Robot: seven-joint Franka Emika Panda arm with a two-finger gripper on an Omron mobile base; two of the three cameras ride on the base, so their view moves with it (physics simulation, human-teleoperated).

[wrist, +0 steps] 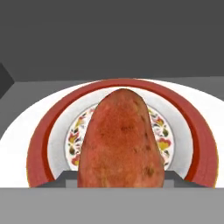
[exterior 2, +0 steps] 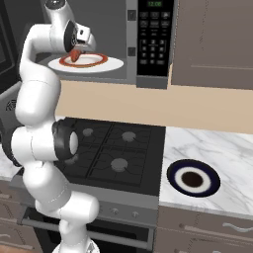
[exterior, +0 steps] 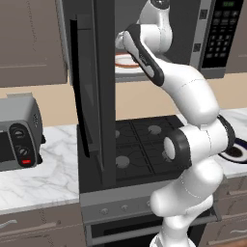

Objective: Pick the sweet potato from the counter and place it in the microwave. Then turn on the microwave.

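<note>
The microwave hangs above the stove with its door swung wide open. Inside lies a white plate with a red ring and a flowered middle. My gripper reaches into the cavity and is shut on the sweet potato, a reddish-brown lump held just over the plate's middle. In the hand view the sweet potato hides most of both fingers. The white marble counter lies below.
The black four-burner stovetop sits under the microwave. A silver toaster oven stands on the left counter. A dark blue dish rests on the right counter. The open door stands close on the arm's left.
</note>
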